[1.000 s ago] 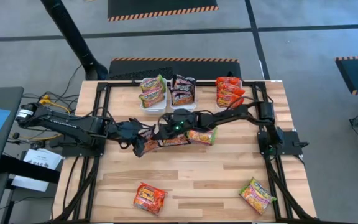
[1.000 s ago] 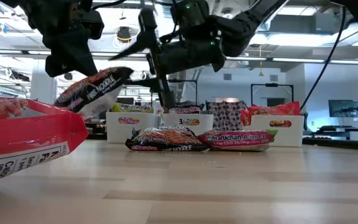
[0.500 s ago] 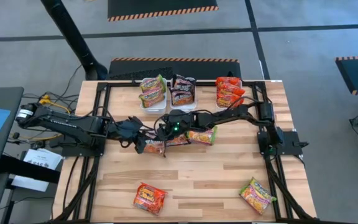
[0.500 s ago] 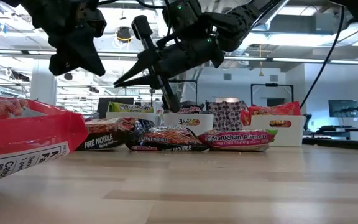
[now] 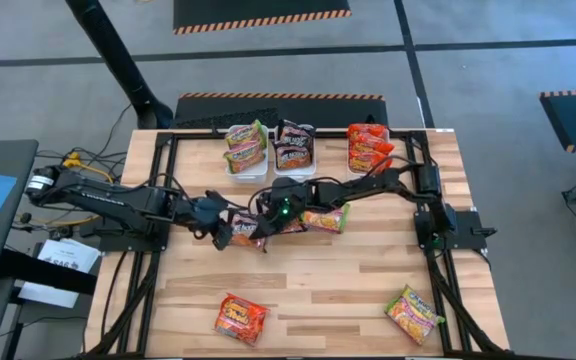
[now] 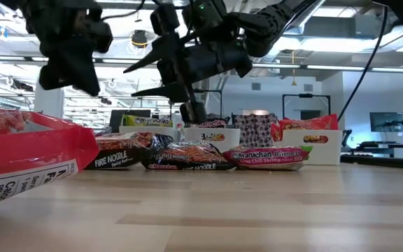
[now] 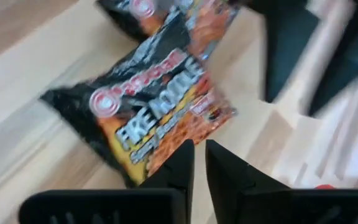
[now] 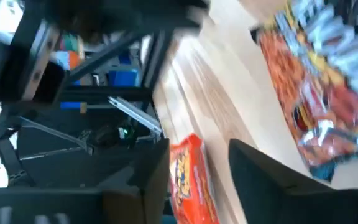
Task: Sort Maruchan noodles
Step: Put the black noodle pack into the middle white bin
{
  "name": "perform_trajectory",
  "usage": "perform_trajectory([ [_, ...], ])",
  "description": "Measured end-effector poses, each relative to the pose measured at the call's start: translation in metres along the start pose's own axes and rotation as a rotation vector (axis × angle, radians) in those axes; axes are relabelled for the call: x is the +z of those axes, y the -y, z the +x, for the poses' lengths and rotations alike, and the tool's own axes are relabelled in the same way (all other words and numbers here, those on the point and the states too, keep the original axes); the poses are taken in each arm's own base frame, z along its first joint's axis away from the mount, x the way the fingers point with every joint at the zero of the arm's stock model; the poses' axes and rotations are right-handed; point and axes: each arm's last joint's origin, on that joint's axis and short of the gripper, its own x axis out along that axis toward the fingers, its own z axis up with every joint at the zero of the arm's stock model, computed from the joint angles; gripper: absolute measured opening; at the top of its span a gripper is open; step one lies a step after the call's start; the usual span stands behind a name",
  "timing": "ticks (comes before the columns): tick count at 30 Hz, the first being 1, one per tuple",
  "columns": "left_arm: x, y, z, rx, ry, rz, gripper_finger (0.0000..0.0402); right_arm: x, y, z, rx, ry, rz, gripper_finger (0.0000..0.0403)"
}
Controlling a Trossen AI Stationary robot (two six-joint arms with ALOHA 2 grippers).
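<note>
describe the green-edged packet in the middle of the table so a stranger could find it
Start at the three white trays along the table's far edge, then come toward the middle, where three packets lie in a row. The lime chili shrimp packet is the one nearest the right arm's base. Its green end and pink label set it apart from the two dark Fire Noodle packets beside it.

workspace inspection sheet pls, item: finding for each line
surface: wooden table, mostly bare at the near side
job's things: dark packets and a green-pink packet lie mid-table; red packet and green-yellow packet near the front edge; three white trays at the back hold sorted packets
clutter: nothing seen
grippers: left gripper shut, empty, above a dark packet; right gripper open, raised mid-table
cables: bundles along the table's frame
surroundings: open workshop floor, no person seen
</note>
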Motion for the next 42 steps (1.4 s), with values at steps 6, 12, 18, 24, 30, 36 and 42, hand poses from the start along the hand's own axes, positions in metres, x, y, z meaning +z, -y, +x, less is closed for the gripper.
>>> perform_trajectory([
  [6, -0.011, -0.011, 0.008, 0.152, -0.124, -0.046, 0.0052, -0.016, 0.008, 0.005, -0.106, -0.075, 0.060, 0.0219],
  [12, -0.015, -0.011, 0.019, 0.184, -0.176, -0.030, 0.0046, -0.035, 0.017, 0.008, -0.236, -0.165, 0.084, 0.0223],
  [18, -0.019, -0.012, 0.035, 0.235, -0.214, -0.023, 0.0045, -0.040, 0.019, 0.010, -0.302, -0.129, 0.050, 0.0223],
  [24, -0.022, -0.016, 0.054, 0.297, -0.253, -0.015, 0.0044, -0.029, 0.023, 0.006, -0.352, -0.003, 0.049, 0.0224],
  [30, -0.021, -0.019, 0.069, 0.302, -0.275, -0.022, 0.0044, -0.025, 0.025, 0.004, -0.403, 0.077, 0.061, 0.0224],
  [36, -0.023, -0.021, 0.087, 0.298, -0.312, -0.035, 0.0044, -0.026, 0.041, 0.011, -0.424, 0.071, 0.096, 0.0224],
  [42, -0.023, -0.018, 0.097, 0.253, -0.319, -0.045, 0.0044, -0.020, 0.050, 0.023, -0.304, 0.010, 0.105, 0.0224],
])
